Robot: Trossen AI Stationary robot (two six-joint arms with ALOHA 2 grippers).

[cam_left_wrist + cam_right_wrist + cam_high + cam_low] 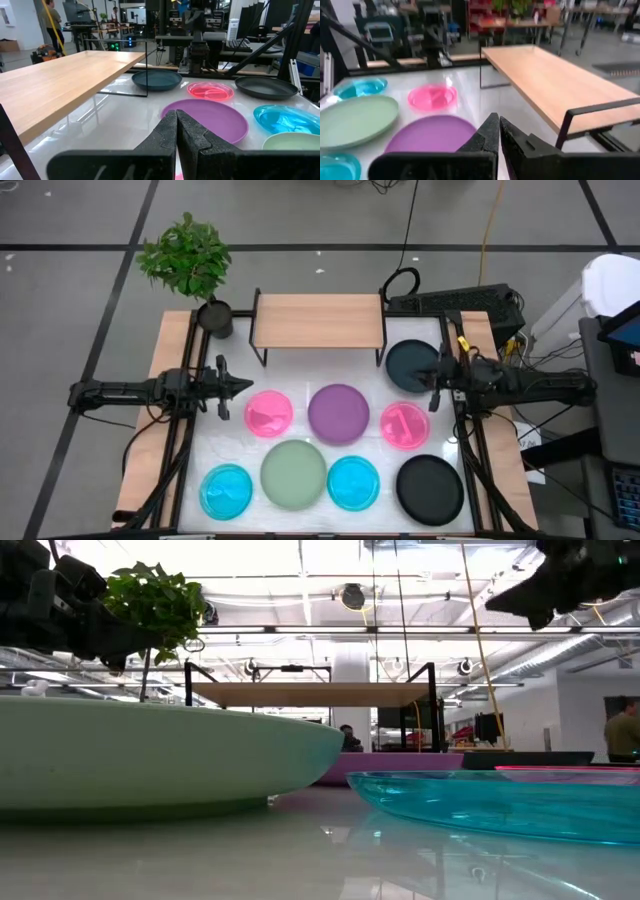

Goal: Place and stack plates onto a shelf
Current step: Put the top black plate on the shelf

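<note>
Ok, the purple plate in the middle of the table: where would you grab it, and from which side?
Probably by the rim. The purple plate lies flat, right side up, with a shallow raised edge, so a pinch over that edge is all it offers. Its rim facing the shelf looks free; pink plates flank it. The left hand, shut now, is close by and would need to open first.
</note>
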